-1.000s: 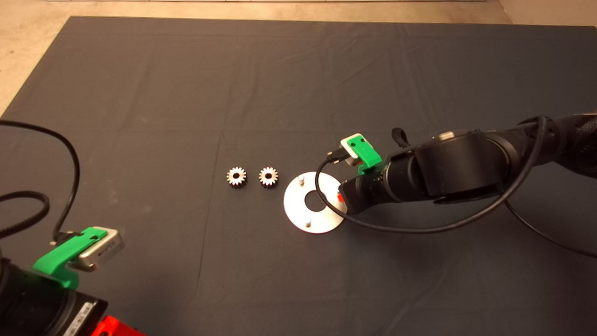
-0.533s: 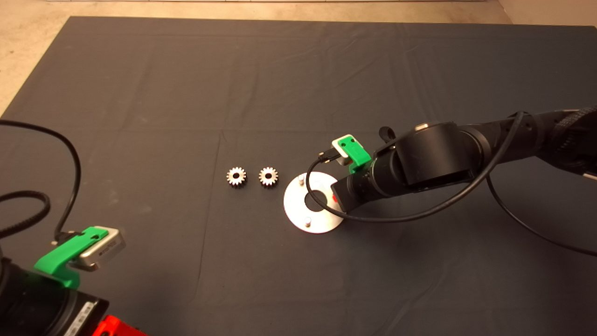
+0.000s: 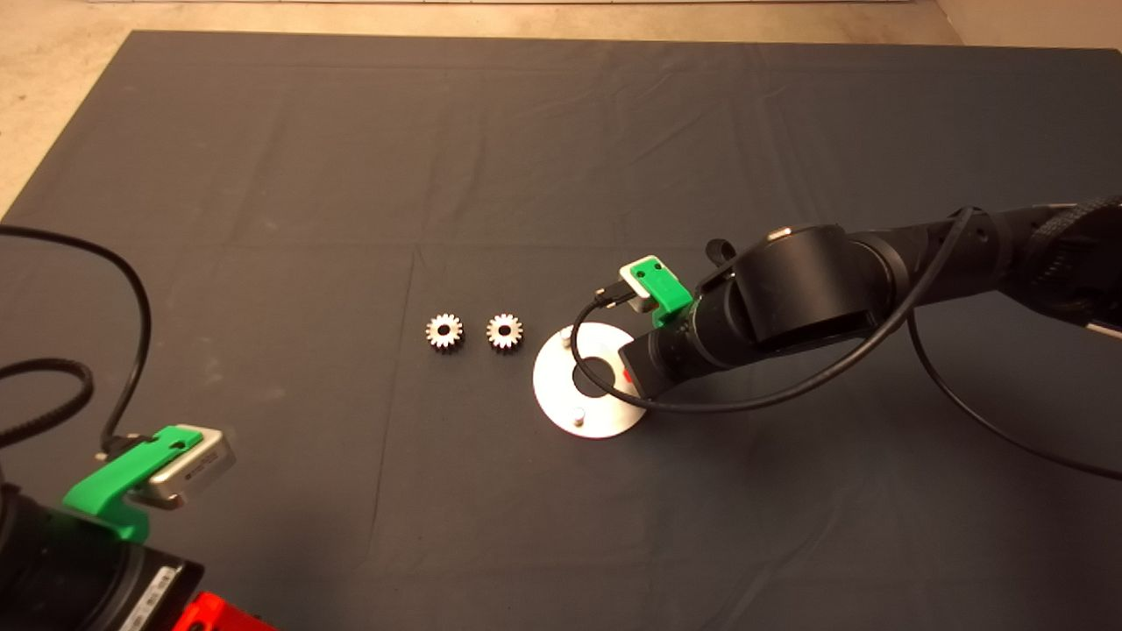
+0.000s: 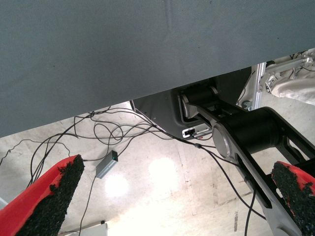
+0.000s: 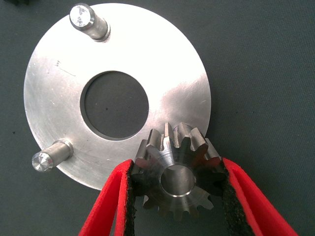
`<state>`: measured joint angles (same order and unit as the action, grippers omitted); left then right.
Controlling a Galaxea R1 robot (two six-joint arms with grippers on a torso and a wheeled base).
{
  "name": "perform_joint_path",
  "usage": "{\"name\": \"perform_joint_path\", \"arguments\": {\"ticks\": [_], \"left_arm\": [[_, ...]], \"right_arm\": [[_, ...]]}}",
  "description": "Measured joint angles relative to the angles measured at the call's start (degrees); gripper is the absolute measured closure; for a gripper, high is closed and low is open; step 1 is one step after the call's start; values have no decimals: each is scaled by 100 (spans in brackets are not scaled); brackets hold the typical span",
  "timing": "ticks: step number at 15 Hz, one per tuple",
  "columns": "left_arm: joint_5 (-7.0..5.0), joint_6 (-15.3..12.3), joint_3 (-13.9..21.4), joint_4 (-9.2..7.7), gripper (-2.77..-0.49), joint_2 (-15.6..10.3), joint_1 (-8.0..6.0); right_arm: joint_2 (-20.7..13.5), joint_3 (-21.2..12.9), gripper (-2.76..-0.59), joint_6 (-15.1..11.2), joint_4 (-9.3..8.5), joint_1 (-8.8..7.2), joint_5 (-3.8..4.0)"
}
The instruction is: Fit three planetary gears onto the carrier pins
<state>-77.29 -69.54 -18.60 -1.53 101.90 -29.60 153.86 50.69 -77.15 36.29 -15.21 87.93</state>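
Note:
In the right wrist view my right gripper (image 5: 177,173) is shut on one planetary gear (image 5: 176,178), its fingers (image 5: 112,196) pressing on opposite teeth. The gear hangs over the rim of the round silvery carrier plate (image 5: 172,69). Two carrier pins (image 5: 87,19) (image 5: 49,159) stand bare; a third is hidden under the gear. From the head view, this gripper (image 3: 626,375) is above the plate's (image 3: 554,386) right side. Two more planetary gears (image 3: 444,332) (image 3: 505,332) lie flat on the mat just left of the plate. My left gripper (image 4: 172,196) is parked, open and empty, at the lower left.
A black cable (image 3: 605,399) loops from the right wrist over the plate. The dark mat (image 3: 351,175) stretches wide around the parts. In the left wrist view, the floor beyond the mat shows loose cables (image 4: 108,130) and a black machine base (image 4: 246,132).
My right arm has moved a little left, bringing the held gear further over the plate's right side. The two loose gears, the plate and the left arm have not moved.

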Motion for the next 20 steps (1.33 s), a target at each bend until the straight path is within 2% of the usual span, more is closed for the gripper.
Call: {"name": "perform_joint_path", "arguments": {"ticks": [6, 12, 20], "left_arm": [[0, 0, 0, 2, -277, 0, 0], [0, 0, 0, 2, -277, 0, 0], [0, 0, 0, 0, -277, 0, 0]], "right_arm": [[20, 188, -97, 91, -18, 0, 0], [78, 311, -97, 190, -55, -9, 35], [111, 391, -97, 216, -263, -51, 22]]}}
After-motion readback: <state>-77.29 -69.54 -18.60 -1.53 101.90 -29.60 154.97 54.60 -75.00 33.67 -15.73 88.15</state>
